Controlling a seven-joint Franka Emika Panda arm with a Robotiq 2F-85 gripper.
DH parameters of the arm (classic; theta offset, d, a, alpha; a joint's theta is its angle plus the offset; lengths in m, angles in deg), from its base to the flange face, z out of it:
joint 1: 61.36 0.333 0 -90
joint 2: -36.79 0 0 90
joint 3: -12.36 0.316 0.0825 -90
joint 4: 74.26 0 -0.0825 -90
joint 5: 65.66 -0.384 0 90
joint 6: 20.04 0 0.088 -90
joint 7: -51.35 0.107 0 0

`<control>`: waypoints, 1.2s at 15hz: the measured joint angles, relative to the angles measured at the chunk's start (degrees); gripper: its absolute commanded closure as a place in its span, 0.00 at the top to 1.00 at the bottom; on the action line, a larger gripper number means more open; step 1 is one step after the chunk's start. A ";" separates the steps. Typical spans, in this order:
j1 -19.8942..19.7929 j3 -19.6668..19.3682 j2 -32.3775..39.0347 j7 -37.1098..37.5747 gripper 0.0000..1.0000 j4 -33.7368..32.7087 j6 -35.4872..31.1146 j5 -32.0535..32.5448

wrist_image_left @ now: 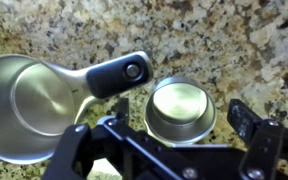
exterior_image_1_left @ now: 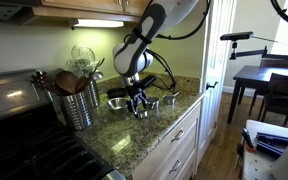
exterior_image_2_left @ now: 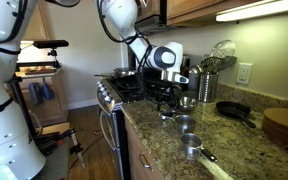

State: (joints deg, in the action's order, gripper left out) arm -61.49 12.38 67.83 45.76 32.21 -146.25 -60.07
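The gripper point(wrist_image_left: 166, 128) is seen hanging just above the granite counter point(wrist_image_left: 214, 40), its jaws spread wide and nothing clasped between them. A small steel cup point(wrist_image_left: 181, 106) is found standing upright on the stone between the fingers point(wrist_image_left: 248, 122), untouched as far as can be told. Just beside it a larger measuring cup point(wrist_image_left: 24, 100) is laid, its black handle point(wrist_image_left: 119, 72) turned toward the small one. In an exterior view a utensil holder point(exterior_image_1_left: 79, 103) is shown farther along the counter, beside the stove point(exterior_image_1_left: 9, 95).
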 measured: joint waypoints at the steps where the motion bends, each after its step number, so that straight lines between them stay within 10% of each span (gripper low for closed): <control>1: 0.00 -0.10 0.03 0.00 0.81 0.00 0.00 0.00; 6: -0.02 -0.68 0.41 0.00 0.41 0.00 0.00 0.00; 18: -0.61 -2.08 -1.44 -0.02 0.39 -0.34 -0.28 0.08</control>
State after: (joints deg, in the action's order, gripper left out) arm -62.10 10.30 66.40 45.74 31.86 -146.53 -60.00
